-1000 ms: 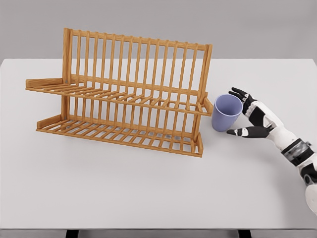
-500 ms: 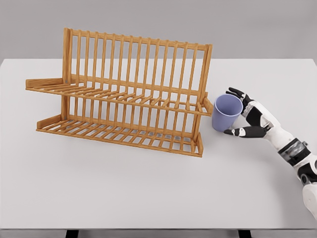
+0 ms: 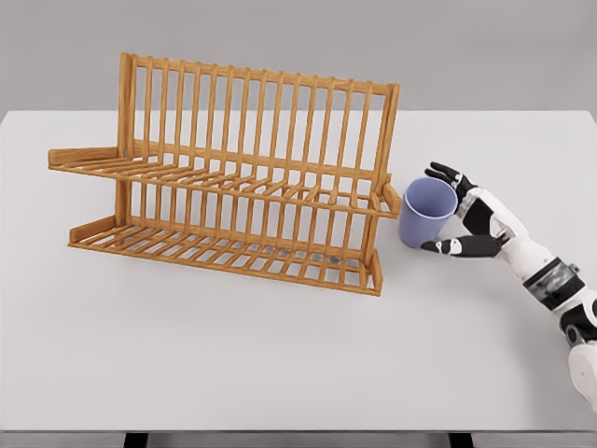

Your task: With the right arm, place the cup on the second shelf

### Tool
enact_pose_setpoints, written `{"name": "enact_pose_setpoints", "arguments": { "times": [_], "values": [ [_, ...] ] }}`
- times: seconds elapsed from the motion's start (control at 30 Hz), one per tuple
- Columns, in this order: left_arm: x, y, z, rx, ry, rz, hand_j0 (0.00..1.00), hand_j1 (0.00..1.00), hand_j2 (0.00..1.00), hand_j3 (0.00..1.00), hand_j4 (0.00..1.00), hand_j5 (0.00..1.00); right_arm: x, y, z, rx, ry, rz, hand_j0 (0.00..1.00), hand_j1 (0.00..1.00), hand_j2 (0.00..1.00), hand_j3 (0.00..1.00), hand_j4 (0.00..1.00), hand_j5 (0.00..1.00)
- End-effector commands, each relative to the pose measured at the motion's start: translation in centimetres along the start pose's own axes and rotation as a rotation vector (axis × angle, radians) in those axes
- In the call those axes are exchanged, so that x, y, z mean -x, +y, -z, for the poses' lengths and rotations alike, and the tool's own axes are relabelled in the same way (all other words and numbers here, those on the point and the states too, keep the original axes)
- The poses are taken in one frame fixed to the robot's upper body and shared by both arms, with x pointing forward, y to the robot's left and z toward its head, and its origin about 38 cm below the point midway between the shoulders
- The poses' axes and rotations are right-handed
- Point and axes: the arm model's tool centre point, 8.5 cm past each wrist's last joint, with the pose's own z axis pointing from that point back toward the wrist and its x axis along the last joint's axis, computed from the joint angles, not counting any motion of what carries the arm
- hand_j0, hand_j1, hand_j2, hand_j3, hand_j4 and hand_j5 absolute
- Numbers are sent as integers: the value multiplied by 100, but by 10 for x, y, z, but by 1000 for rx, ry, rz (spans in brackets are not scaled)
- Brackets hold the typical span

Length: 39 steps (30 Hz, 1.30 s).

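A lilac cup (image 3: 424, 213) stands upright on the white table just right of the wooden dish rack (image 3: 252, 112), close to its right end post. My right hand (image 3: 432, 209) comes in from the lower right and brackets the cup from the right side. Its black fingertips (image 3: 440, 172) sit behind the rim and the thumb (image 3: 438, 247) lies in front of the base, spread and not clamped. The rack has an upper shelf (image 3: 215, 177) and a lower shelf (image 3: 215, 247), both bare. The left arm is out of view.
The white table (image 3: 280, 355) spreads wide in front of the rack. The rack's tall slatted back stands behind both shelves, and small raised lips edge the shelf fronts and ends.
My right hand has crept slightly left toward the cup, thumb and fingers now closer around it. The cup has not moved.
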Motion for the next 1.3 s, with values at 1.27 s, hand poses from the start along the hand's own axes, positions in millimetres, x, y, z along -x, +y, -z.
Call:
{"name": "enact_pose_setpoints", "arguments": {
  "times": [1.27],
  "values": [
    [0,0,0,1,0,0,100,100,100,100,100,100,-16,-5,6,-2,-39,-30,70,70,70,70,70,70]
  ]
}}
